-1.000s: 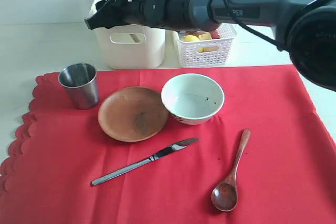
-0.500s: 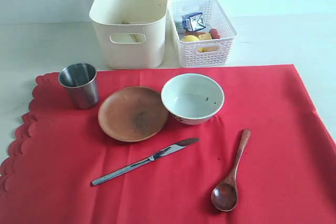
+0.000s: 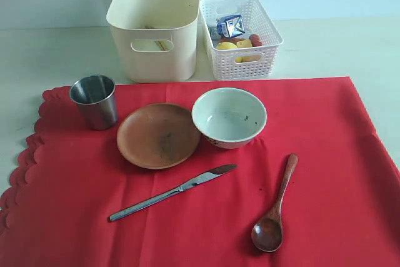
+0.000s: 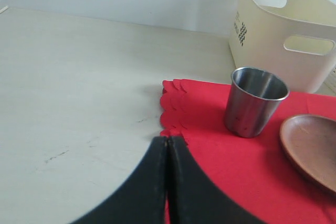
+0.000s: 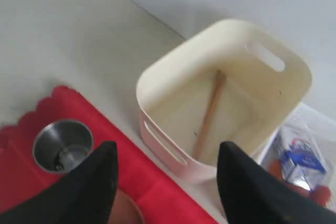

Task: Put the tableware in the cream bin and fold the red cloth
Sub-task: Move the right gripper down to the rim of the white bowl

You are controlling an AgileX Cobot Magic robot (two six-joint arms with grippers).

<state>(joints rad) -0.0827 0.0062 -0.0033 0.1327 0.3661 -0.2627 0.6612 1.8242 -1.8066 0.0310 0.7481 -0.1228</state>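
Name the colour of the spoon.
Dark reddish-brown wood; the spoon shows best in the exterior view.

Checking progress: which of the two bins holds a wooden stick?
The cream bin, tall and smooth-walled: a wooden stick lies inside. The white lattice basket holds food.

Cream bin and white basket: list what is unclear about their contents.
Cream bin, exterior view: its near wall hides the inside; only a wooden sliver shows through the cutout.
Wooden stick inside, right wrist view: blurred; one chopstick or a pair, cannot tell.
White basket, both views: lattice wall and frame edge hide the lower items.
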